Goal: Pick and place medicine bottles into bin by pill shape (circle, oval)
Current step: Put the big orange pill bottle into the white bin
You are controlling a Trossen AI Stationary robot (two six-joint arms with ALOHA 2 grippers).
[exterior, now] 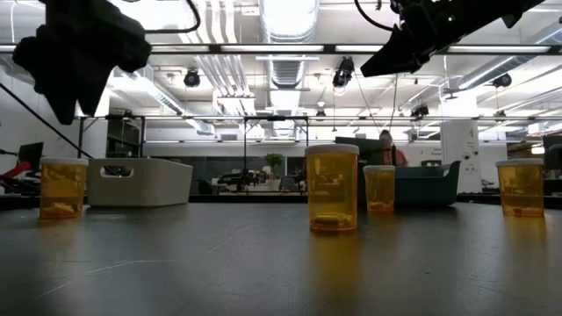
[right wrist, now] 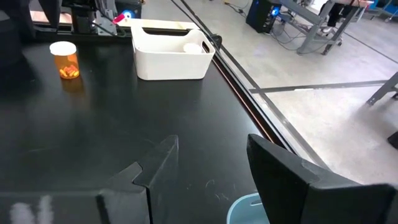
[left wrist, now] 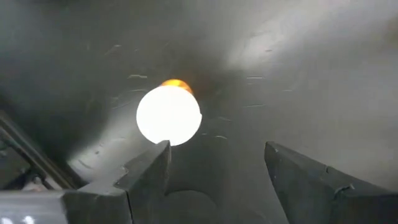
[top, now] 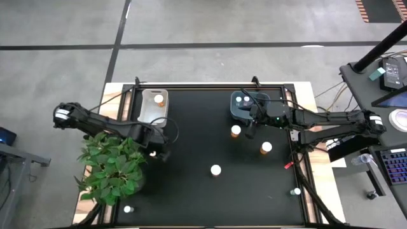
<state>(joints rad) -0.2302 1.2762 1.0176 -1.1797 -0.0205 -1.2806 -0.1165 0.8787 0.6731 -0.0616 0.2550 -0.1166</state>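
Note:
My left gripper (left wrist: 217,171) points down, open, above an orange-amber medicine bottle with a white cap (left wrist: 168,116). The bottle stands on the table just beyond the fingertips, not between them. In the low view this bottle (exterior: 63,187) stands below the gripper (exterior: 68,105). My right gripper (right wrist: 208,162) hangs open and holds nothing, over the near rim of the dark blue bin (top: 245,107), which holds two bottles. The white bin (top: 154,105) holds one bottle. Three more bottles (top: 236,131) (top: 266,148) (top: 215,170) stand upright mid-table.
A leafy potted plant (top: 111,166) stands at the table's left edge, close to my left arm. Small pale bottles stand near the front edge (top: 128,208) and at the right (top: 296,191). Bare table lies between the two bins.

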